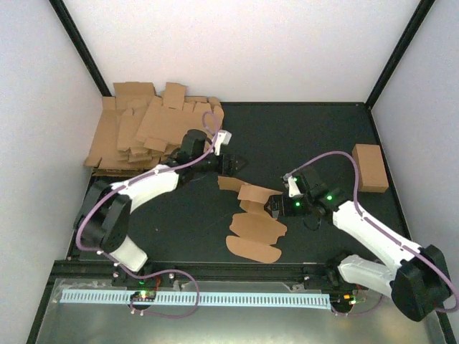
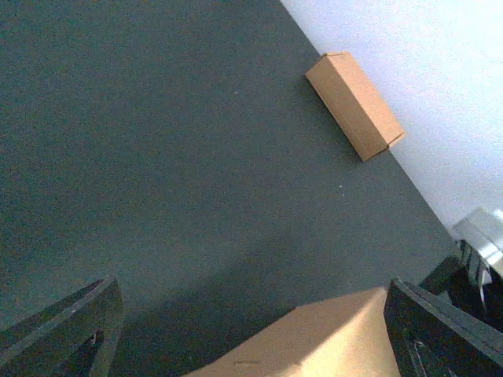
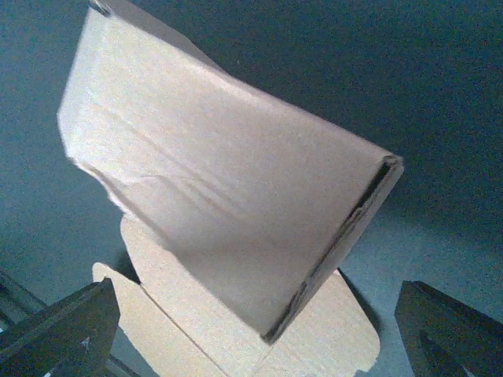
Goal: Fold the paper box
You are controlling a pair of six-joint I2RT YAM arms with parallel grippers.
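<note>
Two robot arms meet over a half-made paper box point(image 1: 254, 226) at the middle of the dark table point(image 1: 301, 136). The right pincer point(image 1: 271, 208) stands with its jaws spread wide, gripping nothing. The box lies just in front of it. Its upper part is folded over into a flat sleeve that tilts up off the table, while its rounded flaps lie spread flat nearer the arms' bases. Seen from the right wrist, the sleeve's one open end shows only as a dark slit, and what is inside cannot be made out. The left pincer point(image 1: 239, 163) is likewise wide open and holds nothing. It hovers just beyond the box's far end, and a corner of cardboard shows low between its fingers, close to one of them; whether they touch cannot be told. Behind the left pincer, in the table's far left corner, lies a loose heap of flat cardboard blanks point(image 1: 150, 125). Well beyond the right pincer, a closed cardboard box point(image 1: 370, 168) rests beside the white wall point(image 2: 440, 86), its flaps shut.
</note>
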